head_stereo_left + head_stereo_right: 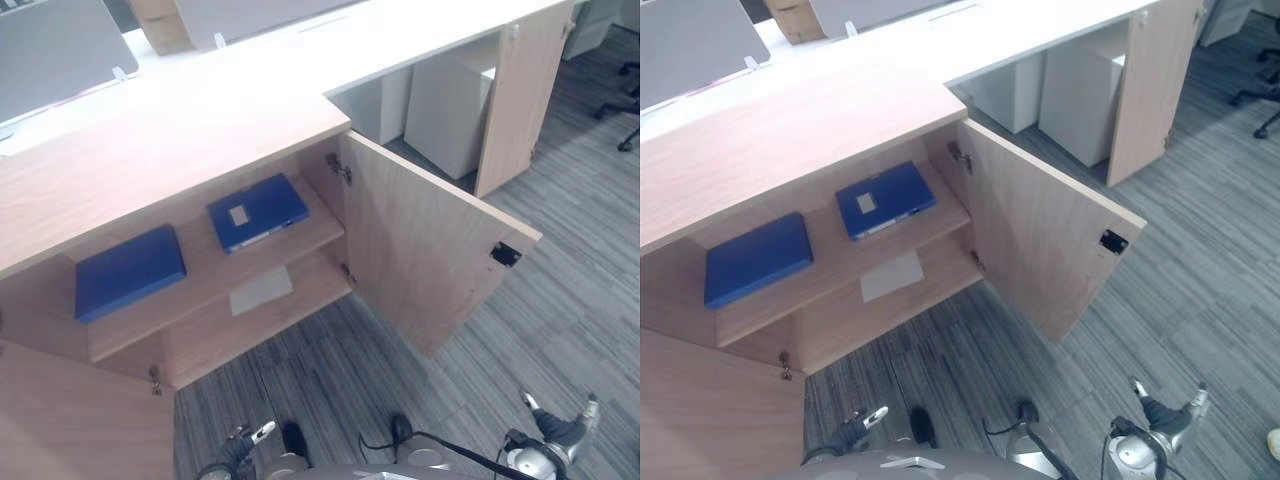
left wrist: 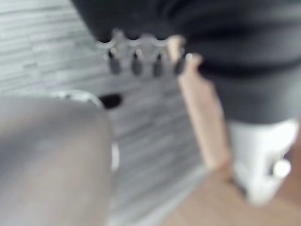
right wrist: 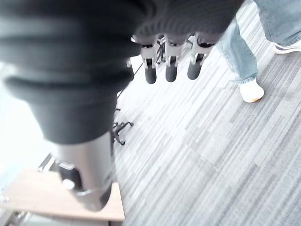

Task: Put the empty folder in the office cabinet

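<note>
I see the wooden cabinet with both doors open (right door swung far out). Two blue folders lie flat on its upper shelf, one left, one right; a pale sheet is on the lower shelf. Grey striped carpet, white desk behind. Left hand and right hand hang low, fingers straight, holding nothing. A person's legs stand near.

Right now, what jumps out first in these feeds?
The open wooden cabinet: two blue folders lie flat on its upper shelf, one to the left and one bearing a pale label to the right. A grey sheet lies on the shelf below, and the right door swings wide.
</note>
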Controlling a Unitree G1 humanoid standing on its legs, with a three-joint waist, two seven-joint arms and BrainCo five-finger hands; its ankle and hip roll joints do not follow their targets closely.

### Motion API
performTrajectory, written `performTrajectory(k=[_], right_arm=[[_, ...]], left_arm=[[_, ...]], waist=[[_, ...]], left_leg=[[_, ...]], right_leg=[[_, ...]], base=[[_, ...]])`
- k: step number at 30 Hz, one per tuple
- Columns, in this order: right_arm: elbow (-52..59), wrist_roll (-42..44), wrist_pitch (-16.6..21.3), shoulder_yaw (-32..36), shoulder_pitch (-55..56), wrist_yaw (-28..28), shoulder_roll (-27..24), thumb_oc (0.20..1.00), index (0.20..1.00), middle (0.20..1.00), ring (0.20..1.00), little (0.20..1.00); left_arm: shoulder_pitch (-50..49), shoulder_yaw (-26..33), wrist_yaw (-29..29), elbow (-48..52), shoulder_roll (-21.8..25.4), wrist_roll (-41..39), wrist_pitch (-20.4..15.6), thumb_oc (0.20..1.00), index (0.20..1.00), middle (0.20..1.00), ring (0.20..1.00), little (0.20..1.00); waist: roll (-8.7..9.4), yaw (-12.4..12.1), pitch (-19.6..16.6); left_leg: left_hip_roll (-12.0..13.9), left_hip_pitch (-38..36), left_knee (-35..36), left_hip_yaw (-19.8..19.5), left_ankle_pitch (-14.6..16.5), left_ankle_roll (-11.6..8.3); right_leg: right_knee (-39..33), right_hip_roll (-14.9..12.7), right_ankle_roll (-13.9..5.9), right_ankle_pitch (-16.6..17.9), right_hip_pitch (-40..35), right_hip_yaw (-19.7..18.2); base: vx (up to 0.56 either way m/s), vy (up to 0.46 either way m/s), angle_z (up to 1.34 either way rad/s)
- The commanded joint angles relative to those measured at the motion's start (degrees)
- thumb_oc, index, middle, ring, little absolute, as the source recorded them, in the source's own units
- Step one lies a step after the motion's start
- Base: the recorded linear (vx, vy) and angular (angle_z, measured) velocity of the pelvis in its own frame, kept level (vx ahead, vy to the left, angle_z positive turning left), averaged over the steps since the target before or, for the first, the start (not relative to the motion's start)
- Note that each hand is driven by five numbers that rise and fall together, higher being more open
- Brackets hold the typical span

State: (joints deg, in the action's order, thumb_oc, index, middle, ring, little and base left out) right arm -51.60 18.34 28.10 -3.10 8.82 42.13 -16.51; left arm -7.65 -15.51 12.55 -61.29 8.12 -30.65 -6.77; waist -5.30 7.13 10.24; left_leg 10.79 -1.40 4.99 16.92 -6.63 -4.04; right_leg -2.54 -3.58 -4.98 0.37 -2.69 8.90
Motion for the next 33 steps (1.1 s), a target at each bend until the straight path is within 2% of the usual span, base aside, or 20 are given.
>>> performTrajectory(k=[1, 2, 4, 6, 9, 15, 16, 17, 18, 20, 21, 26, 29, 33], right_arm=[[-0.6, 4.8, 8.1, 3.3, -8.3, -2.8, -1.4, 1.000, 1.000, 1.000, 1.000, 1.000], [-0.6, 4.8, 8.1, 3.3, -8.3, -2.8, -1.4, 1.000, 1.000, 1.000, 1.000, 1.000], [-1.5, 8.9, 7.0, 3.7, -11.3, -9.0, -3.1, 1.000, 1.000, 1.000, 1.000, 1.000], [-2.6, 12.1, 4.6, 4.5, -14.4, -12.5, -5.0, 1.000, 1.000, 1.000, 1.000, 1.000], [-4.8, 17.5, 2.3, 6.7, -19.3, -14.3, -9.2, 1.000, 1.000, 1.000, 1.000, 1.000], [-5.5, 19.7, -1.1, 9.1, -25.7, -15.1, -14.4, 1.000, 1.000, 1.000, 1.000, 1.000], [-5.5, 17.8, -2.8, 8.5, -28.5, -18.1, -16.7, 1.000, 1.000, 1.000, 1.000, 1.000], [-5.4, 17.1, -2.7, 8.3, -28.9, -18.7, -17.0, 1.000, 1.000, 1.000, 1.000, 1.000], [-5.0, 15.0, -4.4, 6.6, -30.9, -23.2, -18.5, 1.000, 1.000, 1.000, 1.000, 1.000], [-4.3, 13.9, -5.4, 4.9, -32.1, -25.6, -19.3, 1.000, 1.000, 1.000, 1.000, 1.000], [-2.4, 14.7, -6.2, 2.9, -32.7, -30.8, -19.9, 1.000, 1.000, 1.000, 1.000, 1.000], [2.8, 12.3, -7.6, -0.3, -31.3, -40.6, -19.5, 1.000, 1.000, 1.000, 1.000, 1.000], [8.2, 10.7, -8.2, -2.4, -27.4, -46.0, -17.9, 1.000, 1.000, 1.000, 1.000, 1.000], [12.0, 7.3, -8.1, -5.6, -24.9, -49.1, -16.4, 1.000, 1.000, 1.000, 1.000, 1.000]], left_arm=[[2.5, -0.5, 0.7, -0.8, 4.7, 3.9, -1.0, 1.000, 1.000, 1.000, 1.000, 1.000], [2.5, -0.5, 0.7, -0.8, 4.7, 3.9, -1.0, 1.000, 1.000, 1.000, 1.000, 1.000], [2.0, -1.4, 1.4, -0.3, 5.9, 6.4, 0.4, 1.000, 1.000, 1.000, 1.000, 1.000], [1.6, -1.9, 2.3, -0.4, 7.7, 9.0, 1.5, 1.000, 1.000, 1.000, 1.000, 1.000], [1.7, -2.8, 3.7, -0.8, 9.7, 11.0, 2.6, 1.000, 1.000, 1.000, 1.000, 1.000], [2.0, -4.8, 4.5, -0.8, 11.0, 11.5, 3.3, 1.000, 1.000, 1.000, 1.000, 1.000], [2.3, -5.8, 4.6, -1.5, 11.1, 10.8, 2.8, 1.000, 1.000, 1.000, 1.000, 1.000], [2.4, -5.9, 4.6, -1.6, 11.1, 10.8, 2.8, 1.000, 1.000, 1.000, 1.000, 1.000], [2.5, -6.0, 4.8, -2.2, 11.2, 11.0, 2.3, 1.000, 1.000, 1.000, 1.000, 1.000], [2.5, -5.7, 5.2, -2.6, 11.3, 10.8, 2.0, 1.000, 1.000, 1.000, 1.000, 1.000], [2.4, -4.7, 5.5, -3.1, 11.4, 10.7, 1.6, 1.000, 1.000, 1.000, 1.000, 1.000], [2.6, -1.9, 6.2, -4.2, 11.2, 10.6, 1.3, 1.000, 1.000, 1.000, 1.000, 1.000], [2.6, 0.2, 6.1, -3.9, 11.0, 10.9, 1.2, 1.000, 1.000, 1.000, 1.000, 1.000], [2.2, 1.5, 6.3, -3.2, 10.5, 10.2, -0.4, 1.000, 1.000, 1.000, 1.000, 1.000]], waist=[[2.97, -2.3, 2.2], [2.97, -2.3, 2.2], [2.64, -3.7, 1.3], [2.32, -5.1, 0.6], [1.94, -6.6, -0.3], [0.54, -7.4, -0.2], [-0.44, -7.6, 0.1], [-0.63, -7.6, 0.2], [-1.30, -7.7, 0.5], [-1.62, -7.5, 0.7], [-1.72, -7.3, 1.1], [-0.99, -6.5, 1.9], [0.33, -6.2, 2.4], [1.36, -6.2, 3.0]], left_leg=[[-8.0, -3.6, -1.4, 0.6, 8.0, 4.11], [-8.0, -3.6, -1.4, 0.6, 8.0, 4.11], [-7.9, -4.0, -1.0, -0.7, 7.7, 3.59], [-7.9, -4.2, -0.6, -1.7, 7.5, 3.18], [-8.0, -4.3, -0.2, -2.8, 7.2, 2.64], [-8.3, -3.6, -0.2, -3.7, 6.8, 2.10], [-8.7, -2.8, -0.2, -4.2, 6.4, 1.87], [-8.8, -2.6, -0.3, -4.2, 6.3, 1.84], [-9.0, -2.2, -0.2, -4.6, 5.9, 1.58], [-9.0, -2.0, -0.2, -4.6, 5.7, 1.37], [-9.0, -1.7, -0.3, -4.4, 5.4, 1.10], [-8.2, -1.0, -1.0, -3.3, 4.8, 0.61], [-7.1, -0.3, -2.2, -2.0, 4.6, 0.27], [-6.3, 0.6, -3.9, -1.5, 4.6, -0.03]], right_leg=[[0.8, -2.7, 0.41, -1.4, -2.9, 2.4], [0.8, -2.7, 0.41, -1.4, -2.9, 2.4], [-0.1, -2.5, 0.87, -1.6, -4.0, 4.0], [-0.5, -2.4, 1.19, -1.9, -4.7, 5.3], [-1.3, -2.0, 1.46, -2.0, -5.4, 6.7], [-1.0, -1.9, 1.89, -2.5, -5.0, 7.2], [-0.7, -2.1, 2.19, -2.8, -4.4, 7.1], [-0.7, -2.1, 2.24, -2.9, -4.3, 7.1], [-0.6, -2.1, 2.33, -2.9, -3.9, 7.1], [-0.6, -2.2, 2.34, -2.9, -3.8, 7.0], [-0.5, -2.2, 2.32, -2.9, -3.7, 6.8], [-0.1, -2.2, 2.48, -3.2, -3.8, 6.5], [-0.1, -2.0, 2.68, -3.3, -4.3, 6.9], [-0.1, -1.7, 3.05, -3.4, -4.4, 7.0]], base=[[0.09, -0.228, 0.05], [0.07, -0.162, 0.11], [0.09, -0.217, 0.24], [0.08, -0.201, 0.35], [0.05, -0.179, 0.36], [0.00, -0.063, 0.20], [-0.10, 0.011, 0.07], [-0.12, 0.028, 0.04], [-0.07, 0.020, 0.06], [-0.05, 0.016, 0.07], [-0.05, 0.007, 0.06], [-0.04, -0.014, -0.02], [-0.04, -0.066, -0.11], [-0.05, -0.037, -0.06]])
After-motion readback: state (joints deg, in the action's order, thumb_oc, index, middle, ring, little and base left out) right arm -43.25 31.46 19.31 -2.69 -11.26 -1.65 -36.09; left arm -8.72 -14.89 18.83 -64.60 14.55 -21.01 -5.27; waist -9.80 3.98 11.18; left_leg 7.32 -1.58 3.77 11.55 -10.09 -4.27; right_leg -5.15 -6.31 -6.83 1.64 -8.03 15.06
